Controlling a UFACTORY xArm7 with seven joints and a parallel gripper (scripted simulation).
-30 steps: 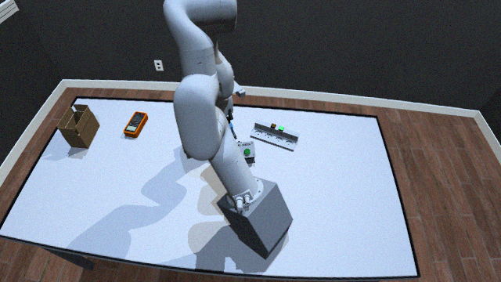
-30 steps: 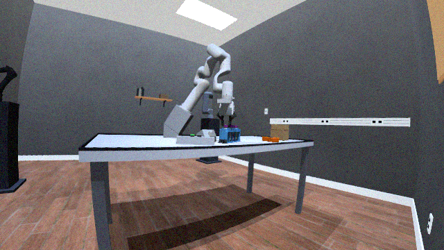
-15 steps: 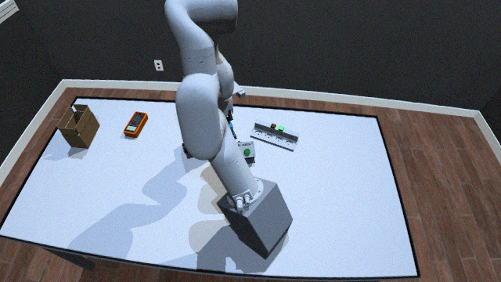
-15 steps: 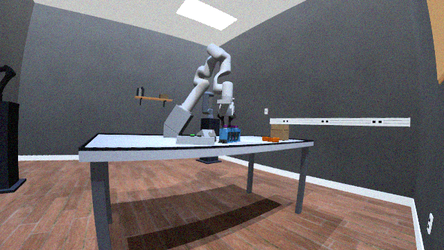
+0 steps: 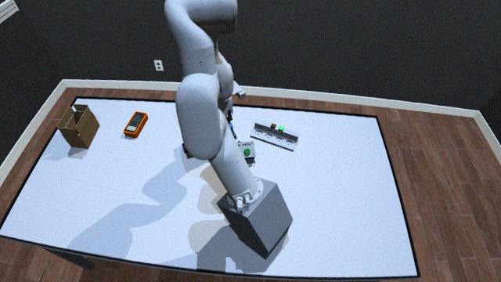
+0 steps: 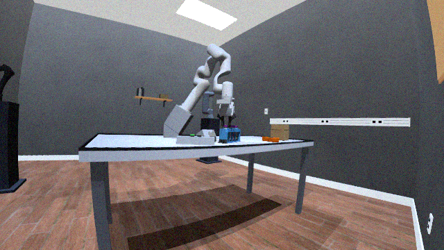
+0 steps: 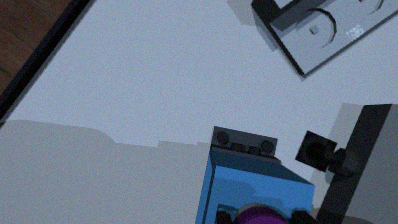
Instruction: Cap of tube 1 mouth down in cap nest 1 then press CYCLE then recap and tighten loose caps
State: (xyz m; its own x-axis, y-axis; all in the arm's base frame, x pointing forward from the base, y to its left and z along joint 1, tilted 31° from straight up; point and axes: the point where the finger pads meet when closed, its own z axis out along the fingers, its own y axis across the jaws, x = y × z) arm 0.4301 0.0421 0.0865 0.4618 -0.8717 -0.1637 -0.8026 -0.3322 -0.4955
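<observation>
Where visible, hand (image 7: pixel 257 218) apparently gripping purple cap (image 7: pixel 260 215).

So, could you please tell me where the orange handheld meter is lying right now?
In the top view the orange handheld meter lies flat on the white table, towards its far left, just right of the open cardboard box.

Table: a white-topped table (image 5: pixel 337 204) with a black edge, on dark grey legs (image 6: pixel 100 194) over a reddish wood plank floor (image 6: pixel 208 208).
Far left corner: an open brown cardboard box (image 5: pixel 78 125).
Beside it: an orange handheld meter (image 5: pixel 135 124), lying flat, apart from the box.
Middle: the arm's grey block pedestal (image 5: pixel 274 231).
Beyond the pedestal: a small grey key housing (image 5: pixel 246 150) with a green key.
Next over: a long grey cap tray (image 5: pixel 274 136), its green lamp lit.
Under the arm: a blue block decapping station (image 6: pixel 229 135).
</observation>
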